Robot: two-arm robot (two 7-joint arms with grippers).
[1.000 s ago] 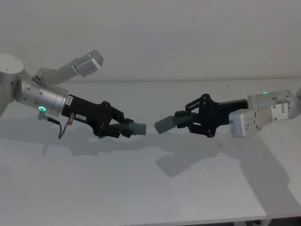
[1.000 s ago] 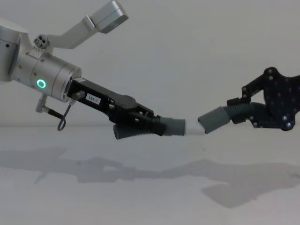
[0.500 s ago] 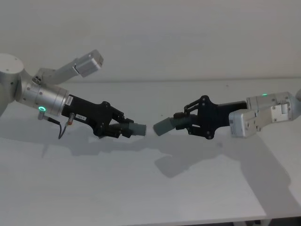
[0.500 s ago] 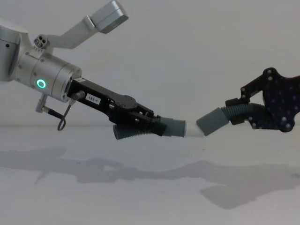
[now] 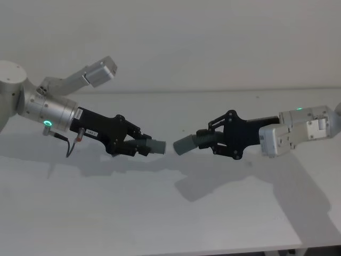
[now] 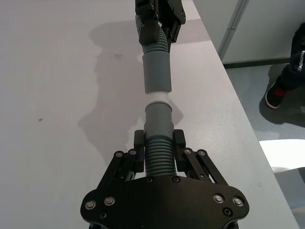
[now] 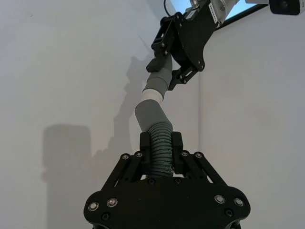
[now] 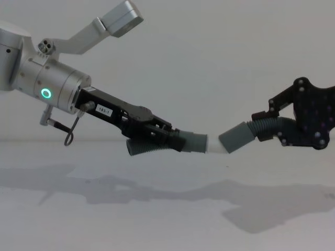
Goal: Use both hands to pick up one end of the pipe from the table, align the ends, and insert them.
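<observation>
The right end effector [image 7: 161,145] is clamped on the ribbed body of one grey hose piece [image 7: 156,131], a finger [image 7: 177,142] on each side of it. The piece bends just past the fingers, and its smooth cuff [image 7: 147,114] points toward the left end effector [image 7: 167,67] farther off. That one grips the second hose piece [image 7: 159,78], whose whitish tip [image 7: 151,95] meets the rim of the near cuff. Both pieces hang above the white worktop [image 7: 71,71], where dark shadows of the arms fall.
</observation>
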